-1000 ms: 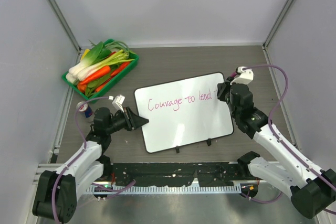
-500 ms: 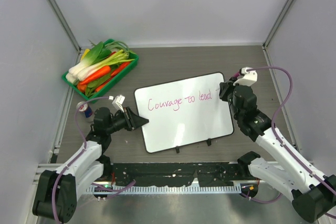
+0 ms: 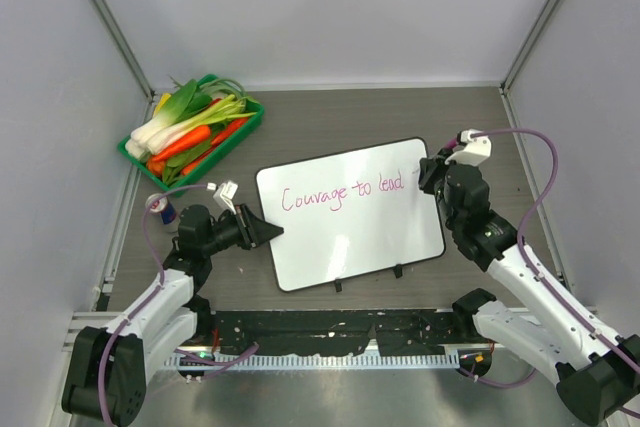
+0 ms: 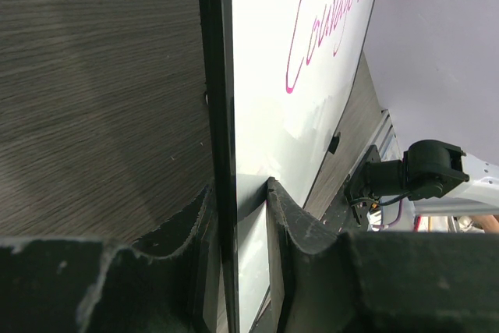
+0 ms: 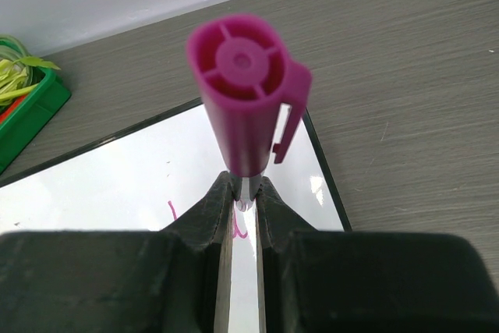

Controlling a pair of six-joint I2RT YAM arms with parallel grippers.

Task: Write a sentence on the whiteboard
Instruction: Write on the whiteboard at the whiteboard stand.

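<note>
Whiteboard [image 3: 350, 212] tilted up mid-counter [image 3: 330, 117], slightly skewed, two black clips on near long edge. Sentence [image 3: 343, 193] in pink cursive across upper half, reads "Courage to lead", ends near right edge. Left tool [image 3: 266, 231] pinched narrow on board's left edge; black frame sits between the fingers [image 4: 290, 220] in wrist view. Right tool [image 3: 428, 175] at board's far right corner, clamped narrow on magenta marker [image 5: 245, 107]. Butt end with cap clip faces wrist camera, tip down by last pink stroke; contact with board not discernible. Green tray [image 3: 246, 127] of leeks and carrots at far left corner of counter. Small can [image 3: 165, 210] near left edge, just beside left arm.
</note>
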